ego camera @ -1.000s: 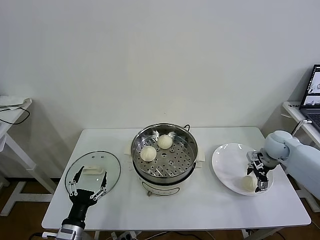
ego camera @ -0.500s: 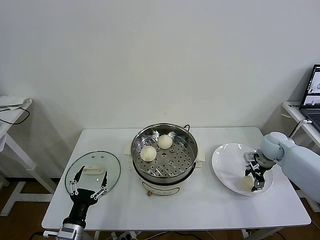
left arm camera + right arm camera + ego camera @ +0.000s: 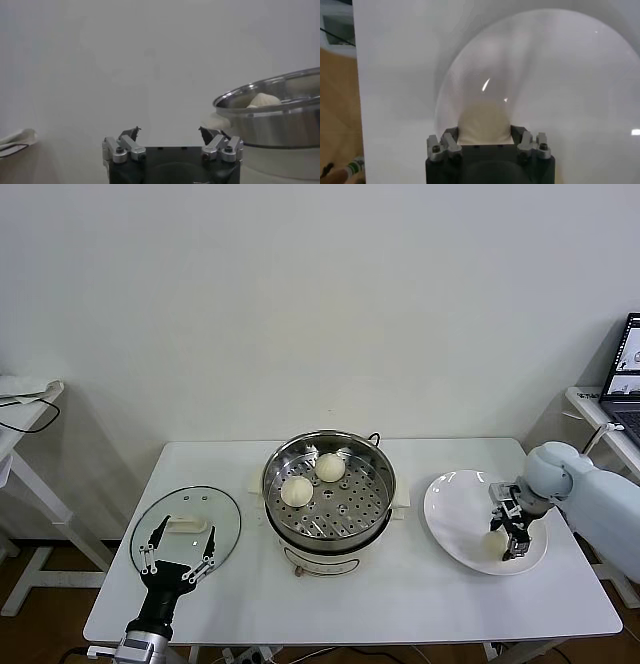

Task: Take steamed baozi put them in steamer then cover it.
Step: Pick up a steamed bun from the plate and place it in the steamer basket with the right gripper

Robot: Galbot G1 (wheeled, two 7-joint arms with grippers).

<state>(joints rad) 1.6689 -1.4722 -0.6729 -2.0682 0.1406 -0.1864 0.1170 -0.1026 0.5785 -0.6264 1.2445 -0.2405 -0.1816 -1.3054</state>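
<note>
Right gripper (image 3: 508, 536) clamps a steamed baozi (image 3: 484, 122) between its fingers on the plate (image 3: 455, 509), at the steamer's (image 3: 329, 489) three o'clock.

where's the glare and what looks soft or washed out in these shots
Right wrist view: bright glints on the white plate; the baozi between the right pincer's fingers looks soft-edged. Left wrist view: hazy, pale background; the steamer wall shines. Head view: even light, reflections on the glass cover.
</note>
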